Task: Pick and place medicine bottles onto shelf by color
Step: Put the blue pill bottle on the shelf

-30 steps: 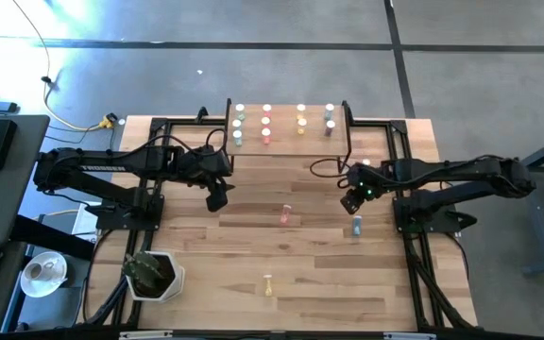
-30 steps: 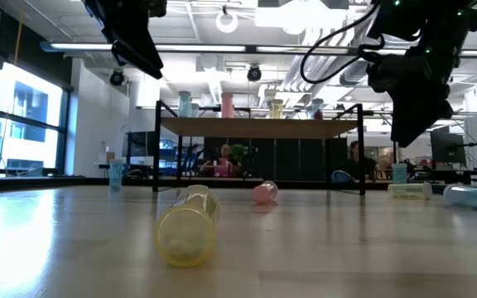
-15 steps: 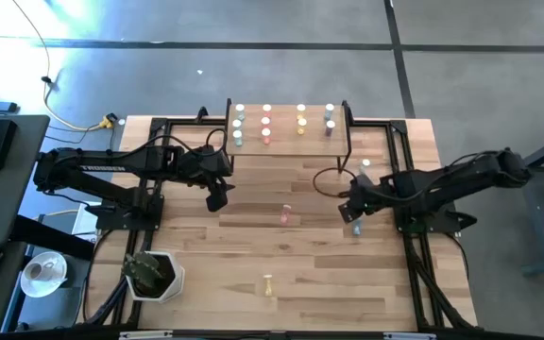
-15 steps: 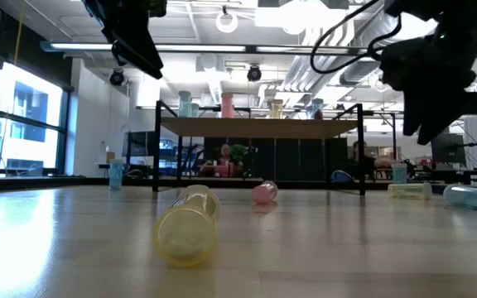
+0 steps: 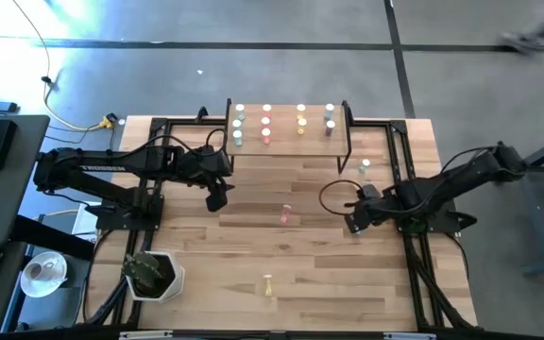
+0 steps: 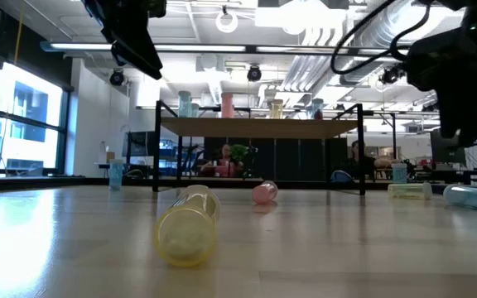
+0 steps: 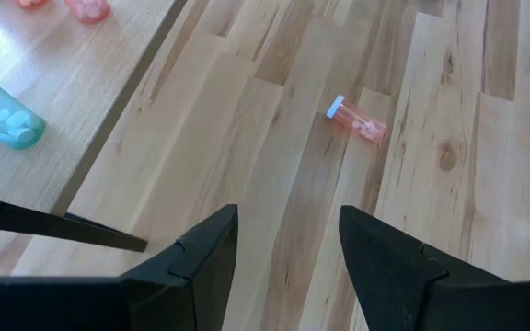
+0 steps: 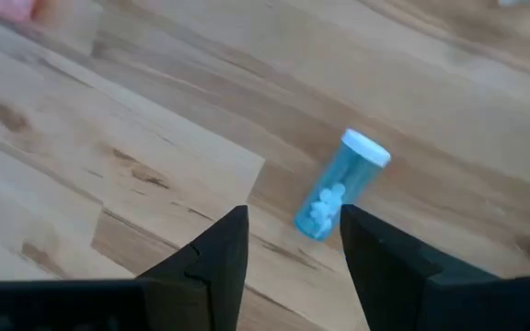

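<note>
Right gripper point(image 8: 288, 248) open, low over a blue bottle point(image 8: 339, 187) lying on the table point(image 5: 329, 274) — not touching. Left gripper point(image 7: 288, 248) open too, raised near the shelf point(image 5: 291, 142). Pink bottle point(image 5: 285, 214) mid-table — yellow bottle point(image 5: 268, 284) nearer the front edge.

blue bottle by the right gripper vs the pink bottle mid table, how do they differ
The blue bottle has a blue body; the pink bottle has a pink-red one. The blue bottle lies directly ahead of the open right gripper, while the pink bottle lies well clear of the open left gripper. Both lie on their sides on the table, off the shelf, with pale caps.
</note>
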### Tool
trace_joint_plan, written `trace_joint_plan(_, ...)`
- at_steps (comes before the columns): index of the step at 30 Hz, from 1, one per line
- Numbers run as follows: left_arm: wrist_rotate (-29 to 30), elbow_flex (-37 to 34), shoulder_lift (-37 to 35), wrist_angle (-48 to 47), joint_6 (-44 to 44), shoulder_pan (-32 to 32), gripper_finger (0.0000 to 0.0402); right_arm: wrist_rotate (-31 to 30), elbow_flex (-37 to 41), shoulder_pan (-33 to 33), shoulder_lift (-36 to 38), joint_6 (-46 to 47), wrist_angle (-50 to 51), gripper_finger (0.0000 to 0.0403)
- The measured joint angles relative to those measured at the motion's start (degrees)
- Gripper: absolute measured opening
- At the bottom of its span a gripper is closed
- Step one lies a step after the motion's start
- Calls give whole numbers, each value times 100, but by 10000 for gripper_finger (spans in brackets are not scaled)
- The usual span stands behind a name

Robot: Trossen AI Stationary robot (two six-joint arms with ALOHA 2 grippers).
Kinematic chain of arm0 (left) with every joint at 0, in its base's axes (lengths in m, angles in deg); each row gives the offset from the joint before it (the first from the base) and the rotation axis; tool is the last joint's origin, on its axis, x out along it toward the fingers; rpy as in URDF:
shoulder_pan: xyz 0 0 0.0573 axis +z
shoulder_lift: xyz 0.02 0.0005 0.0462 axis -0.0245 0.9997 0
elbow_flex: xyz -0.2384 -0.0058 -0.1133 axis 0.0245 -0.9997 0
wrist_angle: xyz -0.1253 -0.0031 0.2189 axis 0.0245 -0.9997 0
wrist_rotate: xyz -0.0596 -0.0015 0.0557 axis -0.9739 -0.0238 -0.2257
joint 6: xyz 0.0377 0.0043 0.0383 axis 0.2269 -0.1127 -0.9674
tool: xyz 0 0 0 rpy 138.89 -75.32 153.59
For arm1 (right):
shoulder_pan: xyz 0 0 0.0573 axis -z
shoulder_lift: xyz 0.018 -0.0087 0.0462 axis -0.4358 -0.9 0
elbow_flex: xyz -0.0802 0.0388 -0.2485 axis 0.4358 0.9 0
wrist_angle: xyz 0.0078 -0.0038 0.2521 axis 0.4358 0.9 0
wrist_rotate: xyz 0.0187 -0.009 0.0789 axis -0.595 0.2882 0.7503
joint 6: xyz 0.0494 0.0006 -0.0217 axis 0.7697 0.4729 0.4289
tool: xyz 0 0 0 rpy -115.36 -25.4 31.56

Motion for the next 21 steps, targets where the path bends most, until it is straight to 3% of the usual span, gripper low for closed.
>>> trace_joint_plan(11,-1,0,0,-8,-245,0,180,-476,0,-590,-61,1552,45,184)
trace_joint_plan(21,-1,0,11,-5,-297,-1,180,-462,0,-745,-936,1968,-21,184)
